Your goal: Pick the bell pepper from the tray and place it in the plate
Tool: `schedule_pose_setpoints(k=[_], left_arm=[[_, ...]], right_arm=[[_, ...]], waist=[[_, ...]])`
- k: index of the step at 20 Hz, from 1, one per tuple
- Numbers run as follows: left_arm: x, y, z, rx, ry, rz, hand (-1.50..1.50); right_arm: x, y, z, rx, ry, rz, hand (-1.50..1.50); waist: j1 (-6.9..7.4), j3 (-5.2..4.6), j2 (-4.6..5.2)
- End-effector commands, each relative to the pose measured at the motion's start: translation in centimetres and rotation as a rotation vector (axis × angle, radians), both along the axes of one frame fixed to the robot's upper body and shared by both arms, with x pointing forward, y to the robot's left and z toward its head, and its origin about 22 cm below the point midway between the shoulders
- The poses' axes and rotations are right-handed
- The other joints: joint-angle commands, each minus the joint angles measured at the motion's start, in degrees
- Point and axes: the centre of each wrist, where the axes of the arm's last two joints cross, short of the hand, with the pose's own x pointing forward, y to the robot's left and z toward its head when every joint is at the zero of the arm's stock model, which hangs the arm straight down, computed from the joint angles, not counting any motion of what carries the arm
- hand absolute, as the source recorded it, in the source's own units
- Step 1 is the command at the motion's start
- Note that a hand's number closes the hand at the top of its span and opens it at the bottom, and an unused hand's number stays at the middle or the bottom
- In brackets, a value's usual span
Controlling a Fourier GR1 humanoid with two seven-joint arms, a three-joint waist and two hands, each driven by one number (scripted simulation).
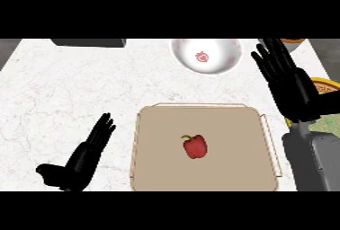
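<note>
A red bell pepper [194, 146] with a green stem lies near the middle of a tan tray [159, 170]. A white plate [225, 54] with a small red mark at its centre sits at the back of the counter, beyond the tray. My right hand [285, 74] is open, fingers straight, raised to the right of the plate and well apart from the pepper. My left hand [83, 157] rests open at the lower left, left of the tray, fingers pointing up.
A dark box [90, 42] stands at the back left edge. An orange-rimmed dish [324, 86] and another orange item [293, 41] sit at the right edge behind my right hand. White marble counter [66, 90] spreads left of the tray.
</note>
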Motion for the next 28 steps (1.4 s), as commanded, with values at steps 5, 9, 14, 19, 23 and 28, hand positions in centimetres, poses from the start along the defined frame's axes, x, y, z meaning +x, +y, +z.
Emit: schedule_pose_setpoints(k=[5,9,14,19,23,28], left_arm=[[1.8,4.0,0.1,0.213,0.093,0.245,0.00],[0.2,4.9,-1.6,0.231,0.190,0.278,0.00],[2.1,3.1,-0.3,0.241,0.161,0.269,0.00],[4.7,2.3,1.7,0.260,0.155,0.279,0.00],[4.9,2.3,1.8,0.278,0.186,0.294,0.00],[4.8,1.8,1.5,0.298,0.204,0.289,0.00]], right_arm=[[-1.4,7.3,0.4,0.063,-0.153,0.615,1.50],[-2.1,1.7,10.4,-0.588,-0.617,0.301,1.50],[-3.5,4.3,-6.3,-0.102,-0.292,0.276,1.50],[-3.5,2.4,-10.5,0.060,-0.391,0.594,-1.50],[-1.9,2.1,-8.5,-0.319,-0.565,0.648,-1.50],[0.0,1.4,-6.8,-0.616,-0.685,0.520,-1.50]], waist=[[1.23,2.45,-0.94],[-2.82,1.90,-3.45],[0.79,2.64,0.57],[0.77,2.46,-0.24],[0.64,2.30,-0.75],[0.43,2.17,-1.01]])
